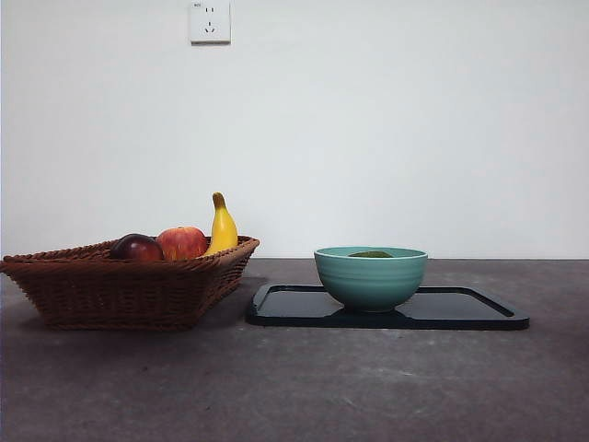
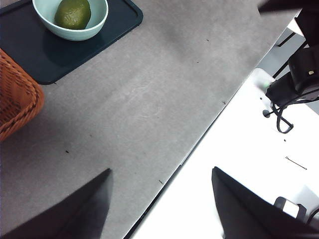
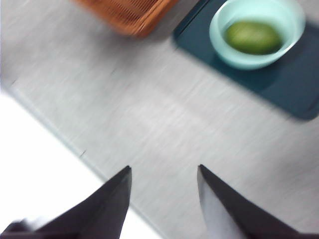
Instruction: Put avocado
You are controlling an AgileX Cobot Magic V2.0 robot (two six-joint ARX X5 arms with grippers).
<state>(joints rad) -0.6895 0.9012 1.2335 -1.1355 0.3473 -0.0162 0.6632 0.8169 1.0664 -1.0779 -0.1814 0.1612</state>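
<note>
The dull green avocado (image 2: 73, 14) lies inside a teal bowl (image 1: 371, 277) that stands on a dark tray (image 1: 460, 311). Only its top (image 1: 371, 254) shows over the bowl's rim in the front view. It also shows in the right wrist view (image 3: 252, 37). My left gripper (image 2: 159, 199) is open and empty, high over the table's near edge, far from the bowl. My right gripper (image 3: 164, 191) is open and empty, also high above the table and away from the bowl (image 3: 256, 32). Neither arm shows in the front view.
A brown wicker basket (image 1: 129, 290) stands left of the tray, holding a dark red-purple fruit (image 1: 136, 247), a red apple (image 1: 182, 242) and a banana (image 1: 221, 227). The grey table's edge (image 2: 199, 144) meets a white surface with cables and the other arm's base (image 2: 294, 84).
</note>
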